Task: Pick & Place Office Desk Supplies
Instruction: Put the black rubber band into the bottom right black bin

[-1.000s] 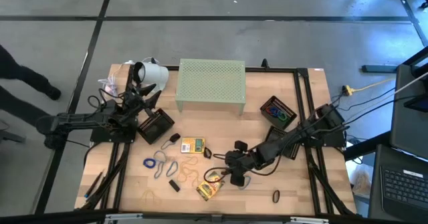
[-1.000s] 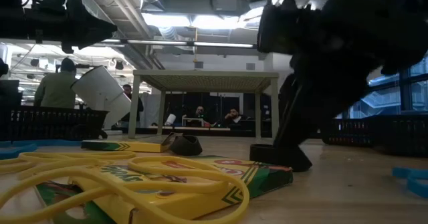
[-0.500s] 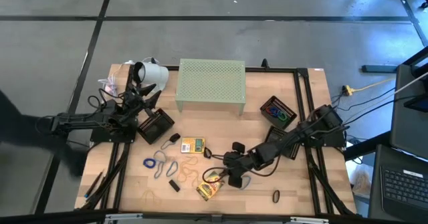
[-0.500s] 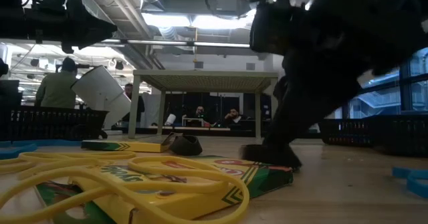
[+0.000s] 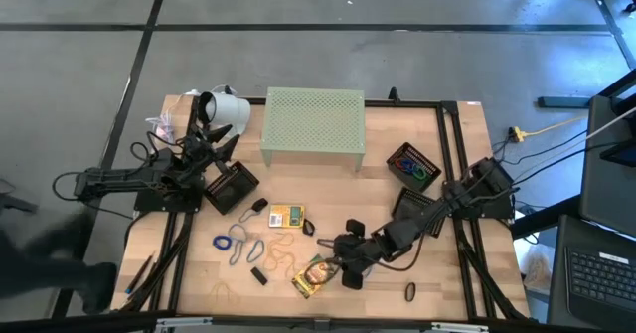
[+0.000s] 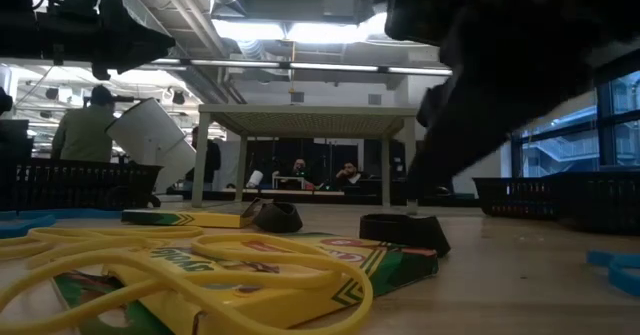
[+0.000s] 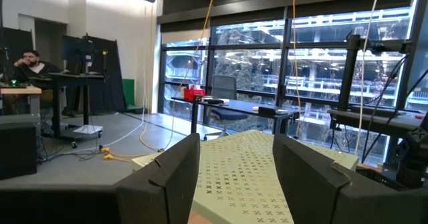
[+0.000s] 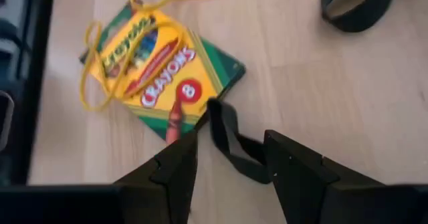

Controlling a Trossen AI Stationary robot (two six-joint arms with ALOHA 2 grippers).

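Observation:
My right gripper is open low over the table's near middle. Its fingers stand on either side of a black clip ring that lies flat on the wood against a corner of the crayon box. Yellow rubber bands lie across that box. A second black ring lies farther right. More supplies lie to the left: a yellow-green box, a blue clip ring, grey rings and a black piece. My left gripper waits open at the far left.
The pale green perforated stand stands at the far middle. One black mesh tray sits below my left gripper. Another holds coloured rings, with a third under my right arm. A white cylinder lies at the far left corner.
My right gripper has moved toward the table's near edge and risen a little, its fingers still on either side of the black clip ring. The ring has slid slightly and now lies on the wood beside the crayon box.

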